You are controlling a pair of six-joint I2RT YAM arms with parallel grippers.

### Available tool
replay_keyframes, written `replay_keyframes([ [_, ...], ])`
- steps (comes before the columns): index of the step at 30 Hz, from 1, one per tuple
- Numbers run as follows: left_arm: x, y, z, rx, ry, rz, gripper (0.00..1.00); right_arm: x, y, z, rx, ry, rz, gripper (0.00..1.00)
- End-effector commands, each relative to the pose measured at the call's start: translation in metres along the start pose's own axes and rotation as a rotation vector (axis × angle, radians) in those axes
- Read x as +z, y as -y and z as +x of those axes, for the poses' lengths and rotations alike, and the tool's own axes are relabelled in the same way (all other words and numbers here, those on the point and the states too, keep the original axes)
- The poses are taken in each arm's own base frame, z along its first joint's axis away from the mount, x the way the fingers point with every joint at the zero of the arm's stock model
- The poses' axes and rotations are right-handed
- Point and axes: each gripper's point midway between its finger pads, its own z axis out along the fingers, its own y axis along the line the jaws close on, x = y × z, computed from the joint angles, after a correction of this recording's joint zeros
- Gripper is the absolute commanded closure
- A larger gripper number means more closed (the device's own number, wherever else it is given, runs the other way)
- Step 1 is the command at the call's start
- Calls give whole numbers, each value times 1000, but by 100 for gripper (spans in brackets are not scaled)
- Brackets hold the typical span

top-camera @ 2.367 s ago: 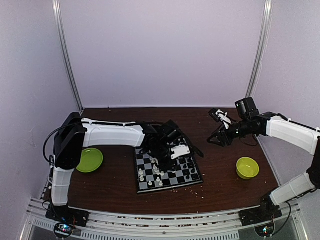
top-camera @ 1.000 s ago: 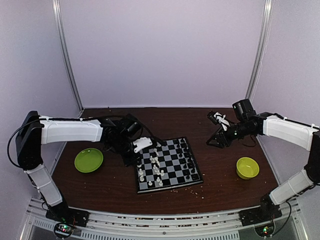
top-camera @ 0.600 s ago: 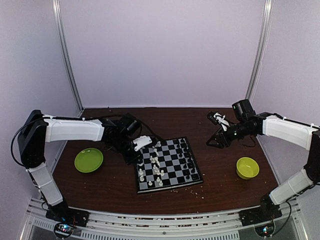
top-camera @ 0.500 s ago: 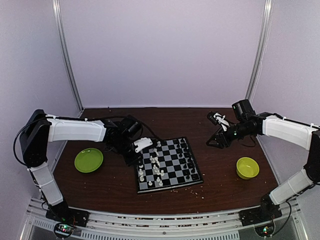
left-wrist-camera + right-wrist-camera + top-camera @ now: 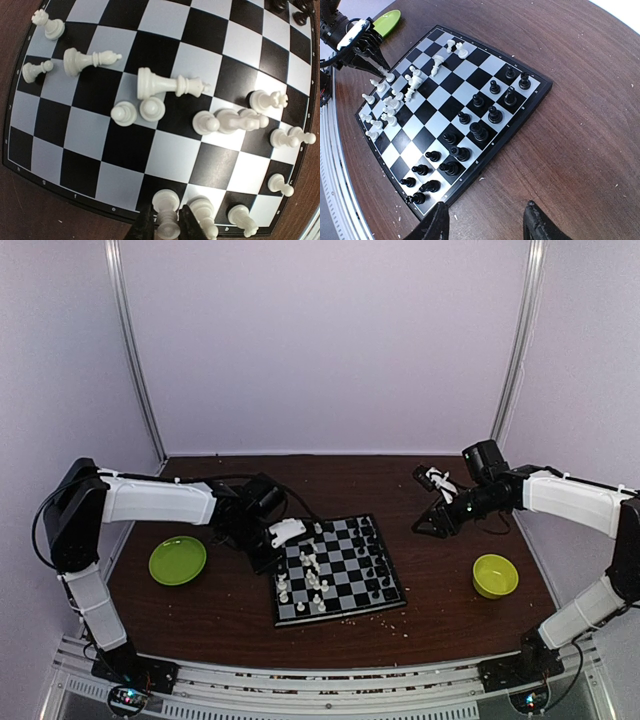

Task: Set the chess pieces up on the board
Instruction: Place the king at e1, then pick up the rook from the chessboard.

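My left claw (image 5: 168, 230) is standing narrow astride a white piece (image 5: 166, 212) on the edge row of the board (image 5: 80, 175); I cannot tell whether it is gripping. My right claw (image 5: 487, 227) is hanging wide, empty, over the brown bench (image 5: 580, 125). Lilac walls (image 5: 320, 340) are enclosing it.

Obstacles: white chess pieces (image 5: 170, 86) crowding the left half of the board (image 5: 352, 590), several lying flat across squares; black chess pieces (image 5: 470, 132) filling its right side; left fingers (image 5: 145, 227) straddling a white piece at the rim.
Free room: bare squares running between the two colours; open counter (image 5: 440, 570) lying between board and lime-green bowl (image 5: 495, 576), right fingers (image 5: 439, 224) hovering wide apart above it.
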Motion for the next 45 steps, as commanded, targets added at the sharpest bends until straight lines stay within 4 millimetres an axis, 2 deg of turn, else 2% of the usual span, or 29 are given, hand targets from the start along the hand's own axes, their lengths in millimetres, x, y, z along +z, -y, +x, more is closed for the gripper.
replay_keyframes([
  [1,1,-4,-7,-7,19,-9,79,-4,1,-9,-17,18,-5,50],
  [6,-13,-6,-15,-3,46,-32,74,-4,0,-10,-16,19,-8,50],
  [12,-47,-14,-32,0,94,-95,69,-4,0,-10,-18,21,-12,50],
  [17,-75,-10,-57,6,172,-82,65,-5,-2,-11,-23,22,-15,50],
  [21,-83,-20,-81,-52,240,-112,65,-8,-2,-13,-34,28,-11,50],
  [29,-64,-49,-119,-132,243,-182,66,-14,-3,-15,-55,43,8,50],
  [32,-42,-59,-130,-97,214,-195,65,-16,-3,-16,-58,45,13,49],
  [40,-6,-70,-141,-106,175,-187,61,-19,-3,-16,-69,47,28,50],
  [45,13,-76,-140,-128,150,-194,61,-17,-2,-15,-68,41,24,50],
])
